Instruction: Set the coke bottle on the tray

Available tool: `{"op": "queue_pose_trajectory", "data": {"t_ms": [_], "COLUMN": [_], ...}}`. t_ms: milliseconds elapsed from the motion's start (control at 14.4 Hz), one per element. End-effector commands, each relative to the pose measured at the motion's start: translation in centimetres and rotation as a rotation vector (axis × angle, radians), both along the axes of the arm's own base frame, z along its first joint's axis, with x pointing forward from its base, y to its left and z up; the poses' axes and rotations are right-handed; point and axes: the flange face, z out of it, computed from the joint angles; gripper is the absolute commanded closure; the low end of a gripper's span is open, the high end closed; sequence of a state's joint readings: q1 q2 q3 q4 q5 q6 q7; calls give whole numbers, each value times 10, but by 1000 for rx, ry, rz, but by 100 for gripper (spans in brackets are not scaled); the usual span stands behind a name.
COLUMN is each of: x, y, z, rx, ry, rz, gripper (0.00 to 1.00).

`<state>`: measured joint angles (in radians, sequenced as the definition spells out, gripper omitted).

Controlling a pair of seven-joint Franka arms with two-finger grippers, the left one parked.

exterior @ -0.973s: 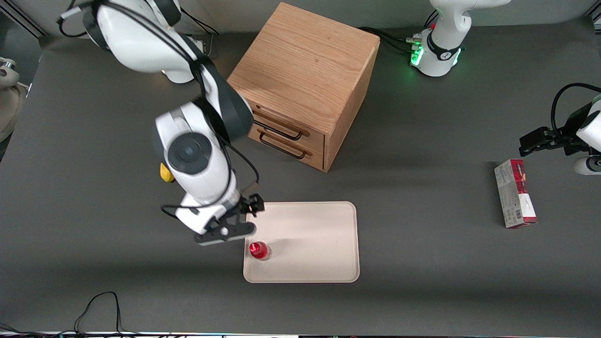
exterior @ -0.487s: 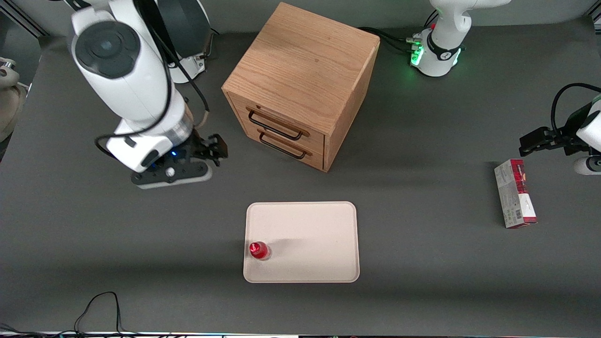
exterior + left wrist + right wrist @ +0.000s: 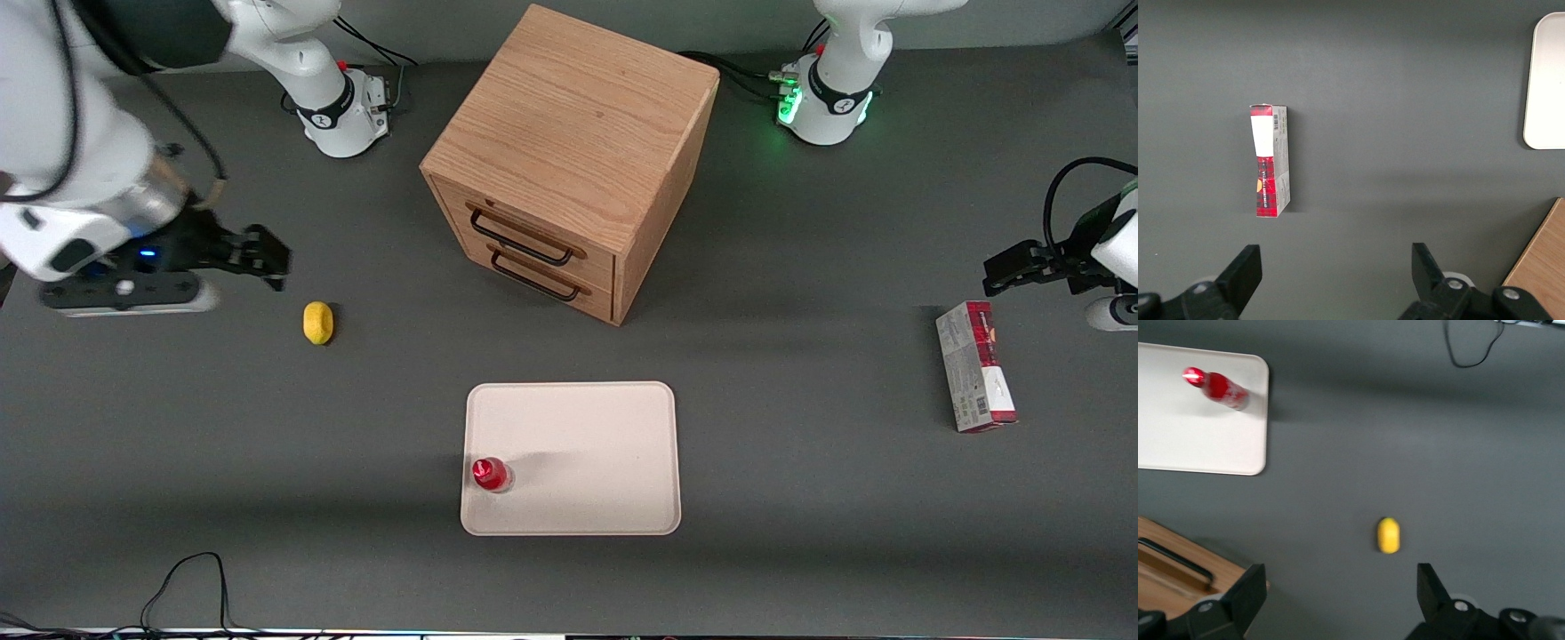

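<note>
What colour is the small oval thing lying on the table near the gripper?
Yellow: the lemon shows best in the front view, beside the open gripper.

Dark grey matte table [image 3: 800, 533], evenly lit, soft shadows. Light oak two-drawer cabinet [image 3: 569, 160] with black wire handles, far from the front camera. Black cable [image 3: 191, 578] looping at the near edge.

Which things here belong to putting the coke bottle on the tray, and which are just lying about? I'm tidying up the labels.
Job:
- bottle, upright on the tray, near a corner
- tray
- hand, open, off at the working arm's end, above the table, near the lemon

Lying about:
- lemon
- drawer cabinet
- carton, toward the parked arm's end
</note>
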<state>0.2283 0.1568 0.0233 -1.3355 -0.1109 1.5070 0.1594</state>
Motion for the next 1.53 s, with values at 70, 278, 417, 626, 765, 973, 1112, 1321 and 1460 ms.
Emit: {"op": "queue_pose_trajectory", "data": {"t_ms": [70,278,417,626,765,973,1112,1321,1460], "x": [-23,-25,-26,-28,-28,-28,-29,-27,-27], "y": [-61,-109,-124,-135,-144,-151,-149,-153,-154], "z": [-3,0,-1,2,4,1,1,-1,-2], "rx": [20,22,32,31,31,32,33,35,61], "ry": [-1,13,24,24,21,27,26,31,33], "rz": [37,-45,-73,-67,-83,-100,-103,-109,-115], "gripper": [0,0,0,0,0,0,0,0,0]}}
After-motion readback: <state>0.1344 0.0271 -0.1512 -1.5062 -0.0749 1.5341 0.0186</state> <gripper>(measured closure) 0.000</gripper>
